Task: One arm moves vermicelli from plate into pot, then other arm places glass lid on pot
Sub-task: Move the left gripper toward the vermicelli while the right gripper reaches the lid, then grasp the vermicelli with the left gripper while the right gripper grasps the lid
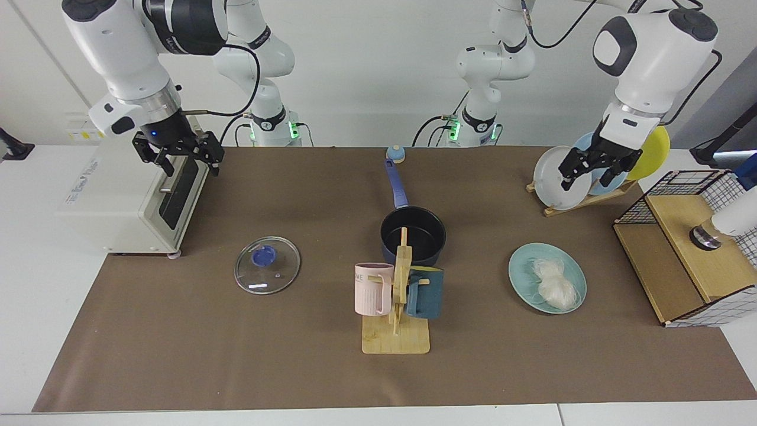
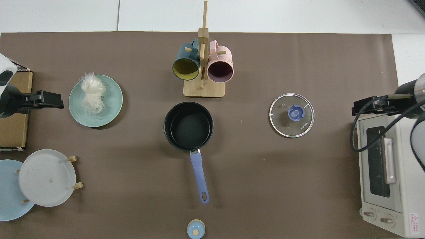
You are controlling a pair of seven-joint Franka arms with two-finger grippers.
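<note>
Brown mat: covers the table point(image 1: 177, 355); everything in the task sits on it.
Noodles: a pale, see-through clump of vermicelli point(image 1: 555, 285) point(image 2: 92, 92) lies on the plate, untouched by either gripper.
Plate: the pale-teal plate point(image 1: 523, 284) point(image 2: 111, 109) sits flat toward the table end on the left arm's side, well apart from the pot.
Pot: the dark pot point(image 1: 413, 235) point(image 2: 188, 125) stands upright near the middle of the table, black inside with nothing in it; its blue handle points toward the robots' edge.
Lid: the glass lid point(image 1: 267, 265) point(image 2: 291, 115) lies flat on the mat, blue knob up, between the pot and the toaster oven, touching neither.
Left gripper: the left gripper point(image 1: 591, 171) point(image 2: 49, 99) hangs in the air in front of the plate rack, fingers spread and holding nothing; in the top view it sits just beside the plate's outer rim, not over the noodles.
Right gripper: the right gripper point(image 1: 188, 155) point(image 2: 363, 107) hangs above the front top edge of the toaster oven, fingers apart and holding nothing, well apart from the lid.
Toaster oven: the white toaster oven point(image 1: 112, 201) point(image 2: 388, 172) stands at the table end on the right arm's side.
Plate rack: the wooden plate rack point(image 1: 582, 198) holds white, light-blue and yellow plates on edge.
Mug stand: the wooden mug stand point(image 1: 397, 319) point(image 2: 203, 66) stands just beside the pot toward the camera-side edge, with a pink mug point(image 1: 372, 289) and a dark-teal mug point(image 1: 424, 293) hung on it.
</note>
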